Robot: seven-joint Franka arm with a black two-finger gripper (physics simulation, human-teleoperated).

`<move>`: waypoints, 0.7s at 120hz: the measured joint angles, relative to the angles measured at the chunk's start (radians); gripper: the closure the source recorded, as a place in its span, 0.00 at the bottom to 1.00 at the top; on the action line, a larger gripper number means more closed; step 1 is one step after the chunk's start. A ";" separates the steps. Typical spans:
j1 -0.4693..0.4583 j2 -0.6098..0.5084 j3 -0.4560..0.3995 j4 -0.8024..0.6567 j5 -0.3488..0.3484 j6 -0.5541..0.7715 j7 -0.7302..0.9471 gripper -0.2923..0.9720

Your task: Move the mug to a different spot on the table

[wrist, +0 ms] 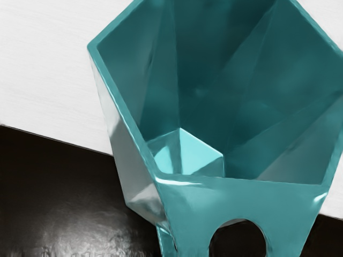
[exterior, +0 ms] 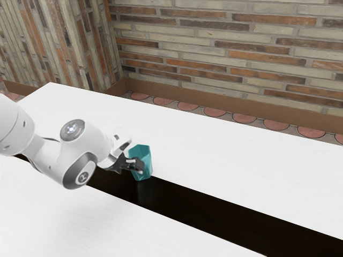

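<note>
A teal faceted mug (exterior: 143,160) stands upright at the near edge of the table's far white part (exterior: 225,144), right beside the dark strip. My gripper (exterior: 133,164) comes in from the exterior view's left, low over the strip, and sits against the mug's near side where its handle is. The wrist view looks down into the mug (wrist: 214,91) from close above; its handle (wrist: 241,214), with a round hole, juts out over the strip toward my hand.
A glossy dark strip (exterior: 214,214) runs between the table's far white part and its white part (exterior: 64,225) in the foreground. Brick walls (exterior: 225,48) close off the back and the exterior view's left. The table's far part stretches wide to the exterior view's right.
</note>
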State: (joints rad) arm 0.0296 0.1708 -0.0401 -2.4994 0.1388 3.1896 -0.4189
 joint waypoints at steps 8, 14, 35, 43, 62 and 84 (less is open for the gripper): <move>-0.004 -0.054 -0.014 -0.021 0.002 -0.034 -0.002 0.28; -0.007 -0.106 -0.038 -0.025 0.003 -0.082 -0.003 0.27; -0.037 -0.240 -0.075 0.082 -0.002 -0.357 -0.003 0.25; -0.024 -0.218 -0.076 0.197 -0.044 -0.477 0.017 0.25; 0.020 -0.179 -0.076 0.368 -0.125 -0.719 0.101 0.24; 0.058 -0.163 -0.067 0.585 -0.140 -0.986 0.302 0.23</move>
State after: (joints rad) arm 0.0873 0.0080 -0.1075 -1.9142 -0.0016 2.2037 -0.1173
